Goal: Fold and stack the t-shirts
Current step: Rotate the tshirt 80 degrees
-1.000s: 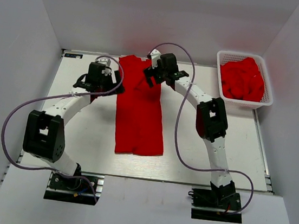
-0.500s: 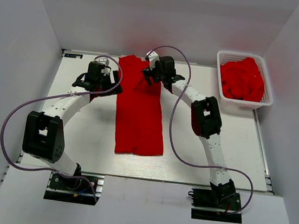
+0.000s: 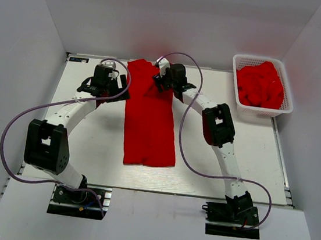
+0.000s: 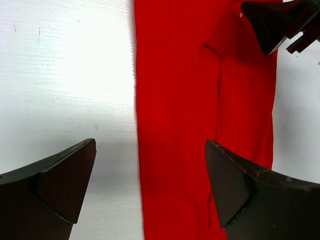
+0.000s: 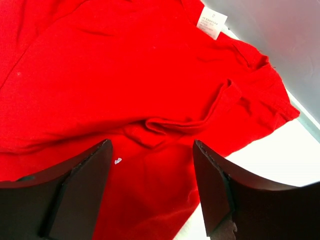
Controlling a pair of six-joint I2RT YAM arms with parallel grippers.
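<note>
The red t-shirt (image 3: 150, 122) lies mid-worktop (image 3: 102, 139) as a long folded strip. It looks limp and light, so I'd pinch the rumpled fold near the collar. The right pincer (image 5: 152, 145) gapes over that fold, and the left pincer (image 4: 150, 150) is spread wide above the strip's edge.

We are looking down past our right gripper (image 5: 152, 162), whose dark fingers (image 5: 75, 187) are standing apart over a rumpled red t-shirt (image 5: 100, 75). A raised fold is crossing the cloth just beyond them. A white label (image 5: 212, 22) is lying near the top, and the white table (image 5: 280, 162) is showing at lower right.
</note>
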